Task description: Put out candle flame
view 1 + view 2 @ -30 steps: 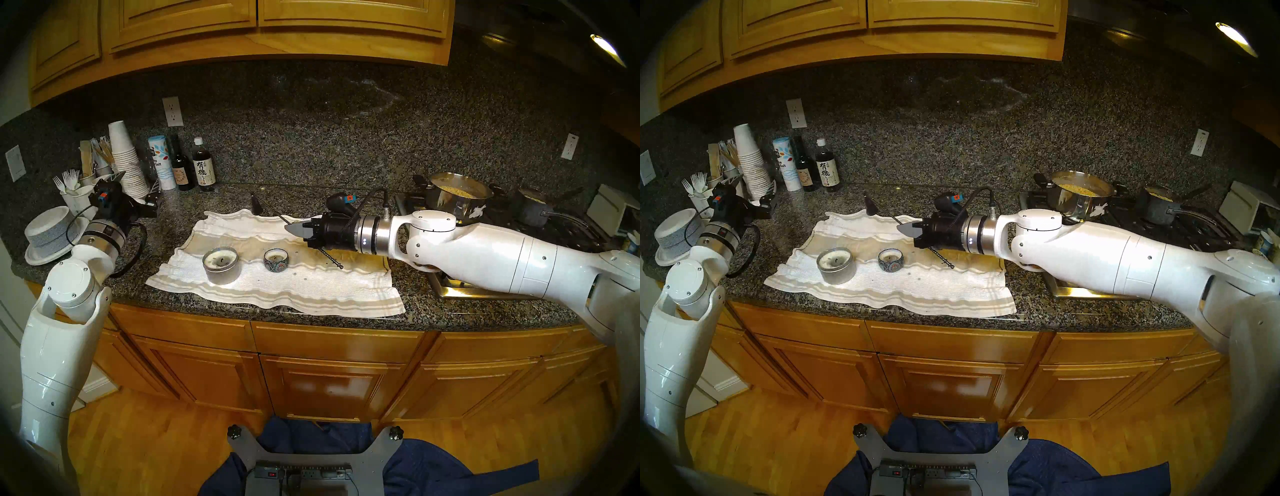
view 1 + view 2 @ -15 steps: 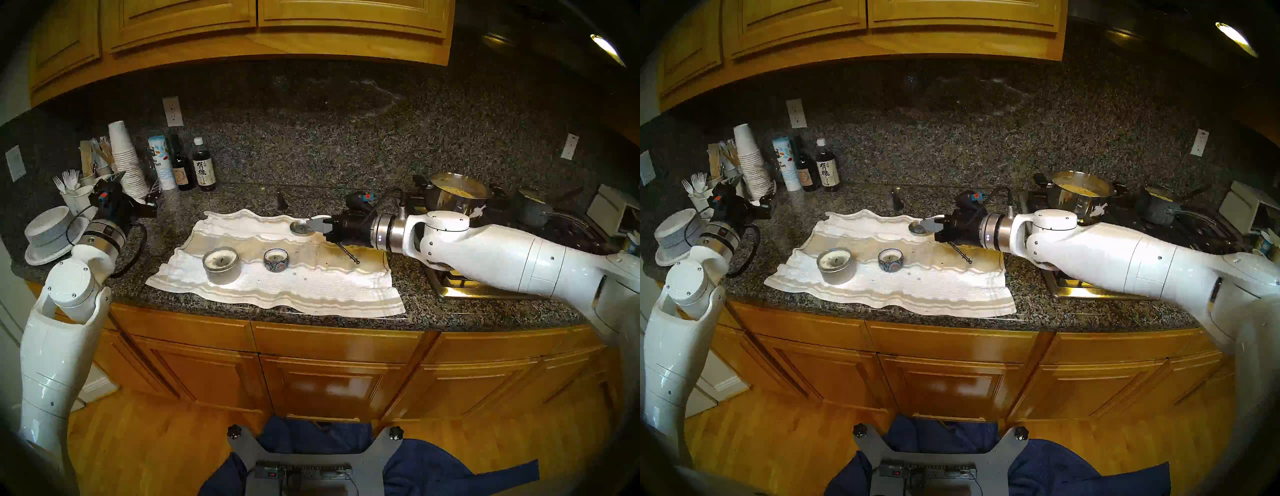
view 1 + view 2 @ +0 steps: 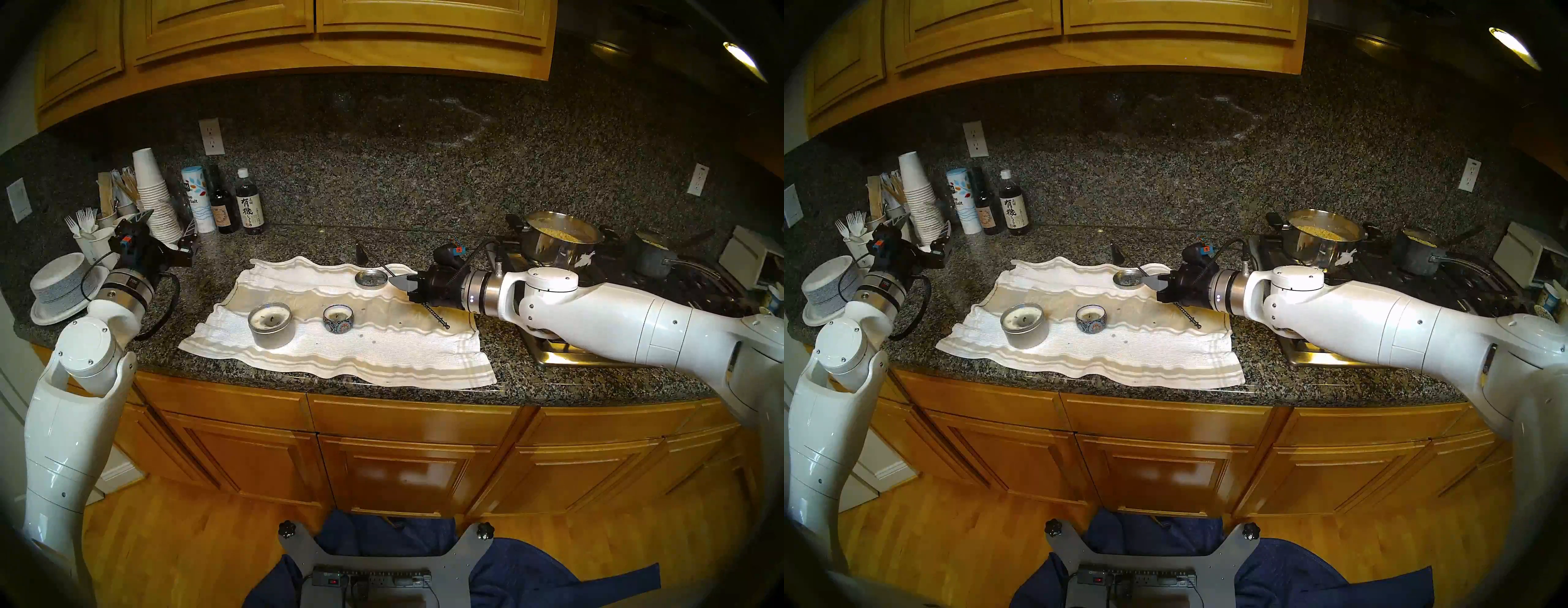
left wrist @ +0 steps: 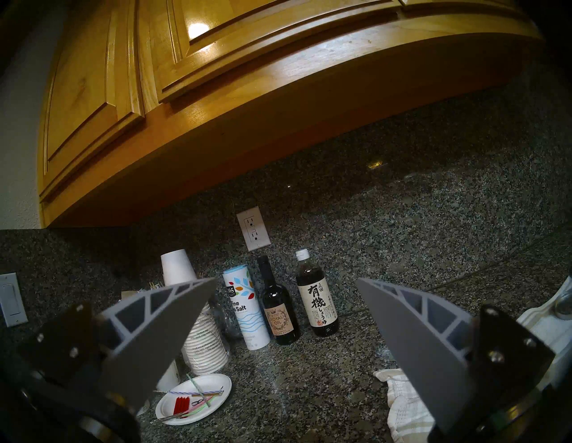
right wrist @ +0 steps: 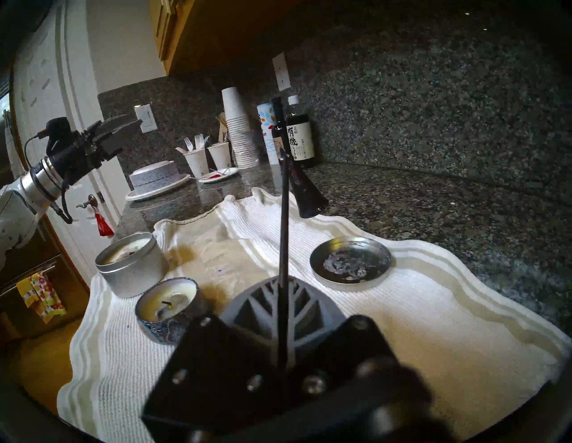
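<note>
A silver tin candle (image 3: 270, 325) and a small blue patterned bowl candle (image 3: 338, 318) stand on a white towel (image 3: 382, 352). Both wicks look dark, and no flame shows on either; the right wrist view shows the tin candle (image 5: 131, 263) and the bowl candle (image 5: 168, 304) the same way. My right gripper (image 3: 399, 282) is shut on the thin rod (image 5: 284, 232) of a black candle snuffer. The snuffer's cone (image 3: 361, 254) is held above the counter behind a shallow metal lid (image 3: 371, 278). My left gripper (image 4: 285, 280) is open and empty, raised at the far left, well away from the candles.
A stack of paper cups (image 3: 155, 199), a salt can (image 3: 198, 199) and two dark bottles (image 3: 249, 204) stand at the back left. Paper bowls (image 3: 59, 284) sit by my left arm. A steel pot (image 3: 560, 240) stands on the stove to the right.
My right arm has pulled back to the right with the snuffer, carrying its cone rightward and uncovering the metal lid. The left arm has not moved.
</note>
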### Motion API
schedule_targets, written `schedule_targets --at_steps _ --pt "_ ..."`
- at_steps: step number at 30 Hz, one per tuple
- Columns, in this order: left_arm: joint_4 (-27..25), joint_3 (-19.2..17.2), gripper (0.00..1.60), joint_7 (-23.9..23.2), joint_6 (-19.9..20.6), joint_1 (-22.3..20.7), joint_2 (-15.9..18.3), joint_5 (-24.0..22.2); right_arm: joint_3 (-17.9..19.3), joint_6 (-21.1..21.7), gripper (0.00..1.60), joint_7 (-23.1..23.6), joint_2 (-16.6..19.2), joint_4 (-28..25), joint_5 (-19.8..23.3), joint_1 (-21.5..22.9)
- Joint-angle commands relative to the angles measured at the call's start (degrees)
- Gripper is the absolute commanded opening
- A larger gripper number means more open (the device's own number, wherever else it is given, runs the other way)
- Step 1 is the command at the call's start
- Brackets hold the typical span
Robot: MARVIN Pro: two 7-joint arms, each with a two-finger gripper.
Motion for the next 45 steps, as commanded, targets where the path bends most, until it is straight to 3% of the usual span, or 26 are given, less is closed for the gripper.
schedule_targets --at_steps 1,38,39,40,41,43,45 --pt "-1.39 -0.85 1.6 -0.01 -1.04 -1.31 0.65 0.11 1.53 -1.05 0.0 0.77 -0.92 0.48 0.47 1.25" --pt "-1.39 -0.68 1.6 0.34 -1.15 -1.16 1.03 -0.2 -0.61 -1.13 0.0 -0.55 -3.9 5.97 1.13 0.37" --pt "-1.39 -0.67 1.6 0.35 -1.15 -1.16 1.04 -0.2 -0.63 -1.14 0.05 -0.64 -3.91 5.97 1.12 0.41" --pt "-1.39 -0.67 1.6 0.36 -1.16 -1.15 1.05 -0.21 -0.65 -1.12 0.31 -0.72 -3.91 5.97 1.08 0.45" --pt "-1.39 -0.66 1.6 0.37 -1.16 -1.15 1.07 -0.22 -0.66 -1.11 0.42 -0.77 -3.91 5.97 1.07 0.47" --pt "-1.39 -0.66 1.6 0.38 -1.16 -1.15 1.07 -0.23 -0.69 -1.08 0.49 -0.84 -3.91 5.96 1.02 0.52" --pt "-1.39 -0.65 1.6 0.4 -1.17 -1.14 1.09 -0.24 -0.81 -1.09 0.7 -1.03 -3.87 5.89 0.82 0.61"
